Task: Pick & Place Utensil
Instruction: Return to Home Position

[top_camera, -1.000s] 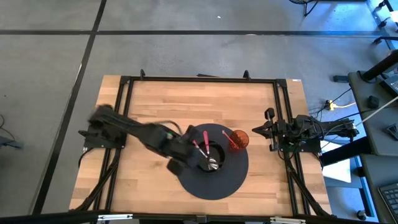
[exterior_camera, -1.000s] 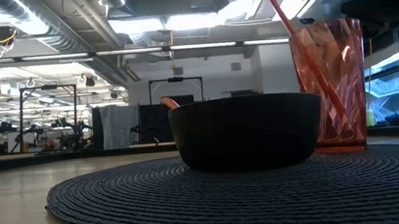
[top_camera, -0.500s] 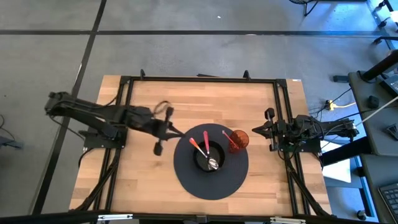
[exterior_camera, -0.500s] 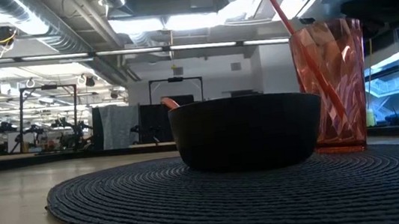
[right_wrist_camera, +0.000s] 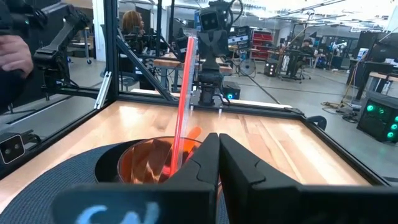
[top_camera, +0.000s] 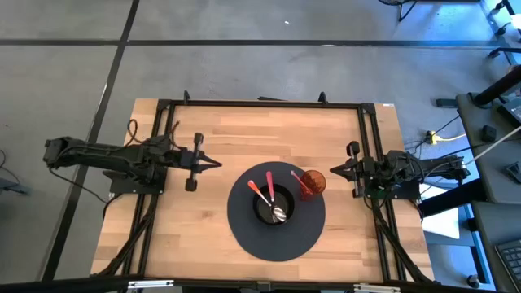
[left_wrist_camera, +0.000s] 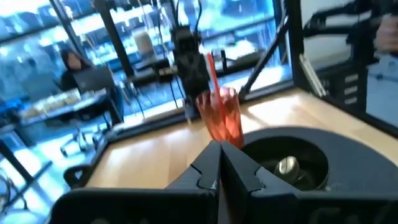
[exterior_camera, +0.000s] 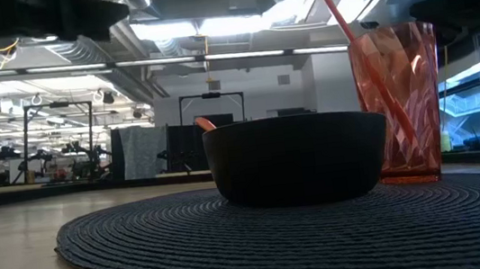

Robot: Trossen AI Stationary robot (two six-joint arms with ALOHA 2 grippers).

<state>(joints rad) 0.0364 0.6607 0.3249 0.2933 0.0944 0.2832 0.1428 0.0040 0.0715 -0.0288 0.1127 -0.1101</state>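
Observation:
A black bowl (top_camera: 262, 213) stands on a round dark woven mat (top_camera: 244, 232) at the table's middle. Two red-handled utensils (top_camera: 259, 190) lie in it, heads down and handles leaning over the far-left rim; a metal spoon head (top_camera: 278, 215) shows inside. The low view shows the bowl (exterior_camera: 297, 157) and one orange handle tip (exterior_camera: 204, 123) above its rim. A ribbed orange cup (top_camera: 314, 182) stands on the mat's right part with a red straw-like stick (exterior_camera: 334, 6) leaning in it. My left gripper (top_camera: 213, 164) is shut and empty, left of the mat. My right gripper (top_camera: 332, 171) waits shut, right of the cup.
A black metal frame (top_camera: 260, 104) runs along the table's far, left and right sides. Bare wood (top_camera: 187, 228) lies between the mat and the left rail. In the left wrist view, the cup (left_wrist_camera: 222, 115) and bowl (left_wrist_camera: 286, 162) sit ahead of the shut fingers. People sit at desks beyond the table.
My left arm has pulled back from over the bowl toward the table's left edge and now lies stretched out well above the table, its gripper pointing at the mat. The utensils stay in the bowl as before. The right arm has kept still.

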